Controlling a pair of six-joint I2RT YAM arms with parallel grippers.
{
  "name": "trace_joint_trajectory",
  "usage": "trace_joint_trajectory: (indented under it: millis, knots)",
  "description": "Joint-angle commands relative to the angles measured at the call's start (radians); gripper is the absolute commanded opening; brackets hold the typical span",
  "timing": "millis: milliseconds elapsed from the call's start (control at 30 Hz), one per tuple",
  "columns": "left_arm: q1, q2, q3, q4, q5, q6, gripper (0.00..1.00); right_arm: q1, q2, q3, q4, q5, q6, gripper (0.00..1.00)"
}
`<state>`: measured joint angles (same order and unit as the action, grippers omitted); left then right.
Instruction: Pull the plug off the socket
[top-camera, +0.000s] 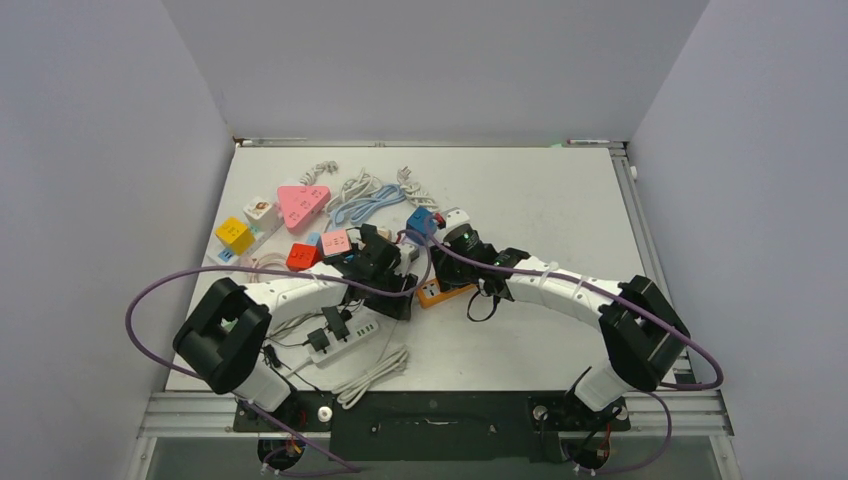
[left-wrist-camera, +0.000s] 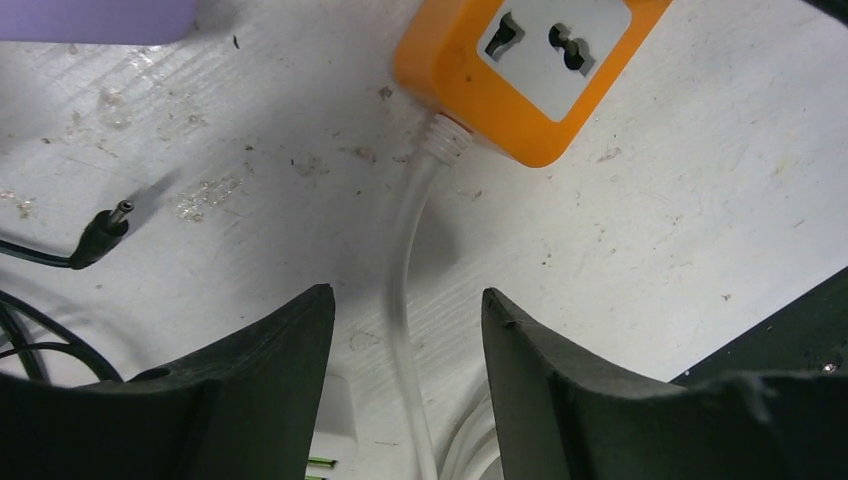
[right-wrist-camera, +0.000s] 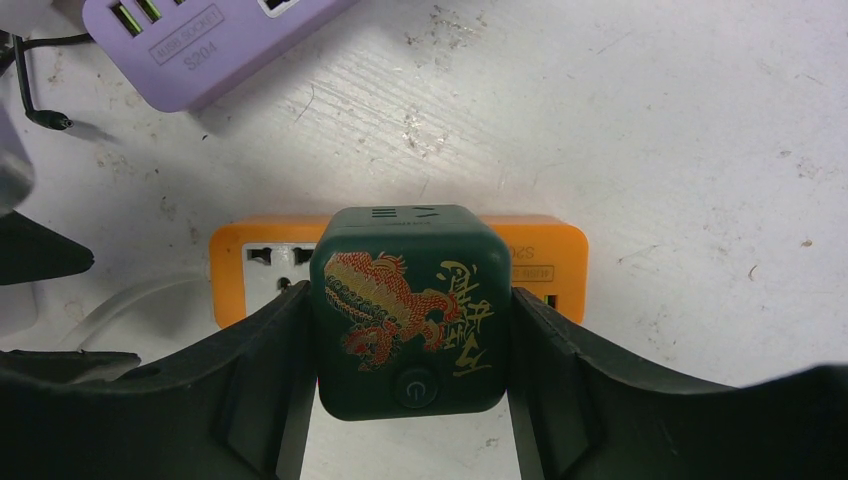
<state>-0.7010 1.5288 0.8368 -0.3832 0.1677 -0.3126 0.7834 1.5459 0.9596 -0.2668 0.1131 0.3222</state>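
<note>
The plug (right-wrist-camera: 410, 310) is a dark green cube with a red and gold dragon and a round power button. It sits on the face of the orange socket strip (right-wrist-camera: 540, 255). My right gripper (right-wrist-camera: 410, 300) is shut on the plug's two sides. In the left wrist view, the strip's end (left-wrist-camera: 520, 70) lies ahead with its white cable (left-wrist-camera: 405, 250) running back between my fingers. My left gripper (left-wrist-camera: 408, 305) is open, straddling that cable without touching it. From above, both grippers meet at the orange strip (top-camera: 445, 292) in the table's middle.
A purple power strip (right-wrist-camera: 200, 40) lies just beyond the orange one, with a black barrel jack (left-wrist-camera: 100, 235) on a thin lead beside it. A pink triangular adapter (top-camera: 302, 205), a yellow cube (top-camera: 235, 235), coiled cables (top-camera: 370, 195) and a white strip (top-camera: 345, 340) crowd the left half.
</note>
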Motion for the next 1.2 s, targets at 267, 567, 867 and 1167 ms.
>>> trace_joint_trajectory:
  millis: [267,567,867,1167]
  knots:
    - [-0.026,0.065,0.036,-0.032,-0.04,-0.026,0.31,-0.019,-0.022,-0.036,0.015,-0.023,0.03,0.2]
    - [-0.035,0.11,0.058,-0.058,-0.054,-0.037,0.0,-0.019,-0.013,-0.034,0.006,0.0,0.029,0.2]
    - [-0.035,0.127,0.068,-0.085,-0.082,-0.04,0.0,-0.01,0.024,0.012,-0.063,0.013,-0.009,0.2]
    - [-0.031,0.119,0.065,-0.098,-0.101,-0.041,0.0,-0.084,0.02,0.019,-0.119,-0.101,-0.026,0.15]
